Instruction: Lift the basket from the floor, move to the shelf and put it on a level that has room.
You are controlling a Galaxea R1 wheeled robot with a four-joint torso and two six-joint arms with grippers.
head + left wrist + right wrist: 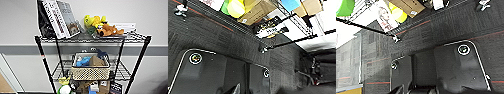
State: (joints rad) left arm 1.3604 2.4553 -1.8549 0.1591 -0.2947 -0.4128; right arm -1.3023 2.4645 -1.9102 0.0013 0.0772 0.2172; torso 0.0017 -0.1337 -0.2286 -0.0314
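Observation:
The cream basket (pixel 90 68) stands on the shelf's (pixel 42 56) wire level (pixel 123 73) just below the top tier, near the middle. It holds a blue thing and a brown paper piece, and nothing grips it. The top tier carries leaning books (pixel 61 18) and plush toys (pixel 105 26). Both wrist views look down on the dark carpet floor (pixel 218 37) (pixel 436 30) in front of the rack's castors (pixel 263 50) (pixel 396 38). Dark parts of my left gripper (pixel 235 89) and right gripper (pixel 404 89) show at the picture edges, low over the robot's dark plate.
Lower tiers hold a green and yellow ball (pixel 64 88), cardboard boxes (pixel 255 12) and small packs. A grey wall (pixel 22 32) stands behind the rack. Tan wood (pixel 3 86) shows at the lower left. A thin red line (pixel 416 26) crosses the carpet.

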